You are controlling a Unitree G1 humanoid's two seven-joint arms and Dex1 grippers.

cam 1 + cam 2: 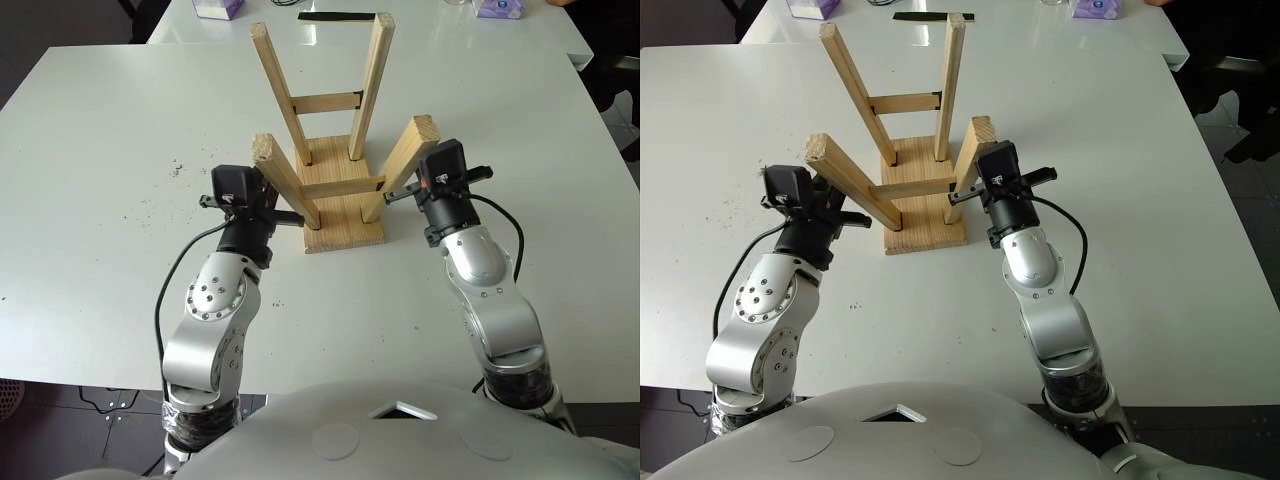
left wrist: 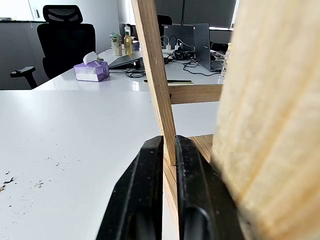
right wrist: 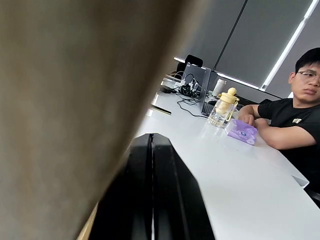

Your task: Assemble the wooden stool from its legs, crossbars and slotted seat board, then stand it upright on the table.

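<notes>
Left claw [image 1: 292,215] sits high beside the near left leg [image 1: 287,180], well above where that leg meets the seat board [image 1: 345,232]. Its two fingers are close together with just a thin slit between them, and they hold nothing. Right claw [image 1: 400,194] is just beside the near right leg [image 1: 402,165], a bit higher up. Its fingers are pressed together, and they hold nothing too. The stool is upside down in the middle of the white surface [image 1: 120,150]. The seat board lies flat and the legs point up and lean outward. A near crossbar [image 1: 343,187] joins the two near legs between the claws. Farther back stand the far left leg [image 1: 282,95] and the far right leg [image 1: 370,85], joined by a far crossbar [image 1: 325,102]. All the parts look put together, so I think the building step is about done and the claws are only nudging or checking the near legs. I cannot tell if every leg sits tight in its slot. What is left is to turn the stool over onto its legs. For that the claws should open, each take a firm hold of a leg or the board, and tip it slowly so nothing pops out.
</notes>
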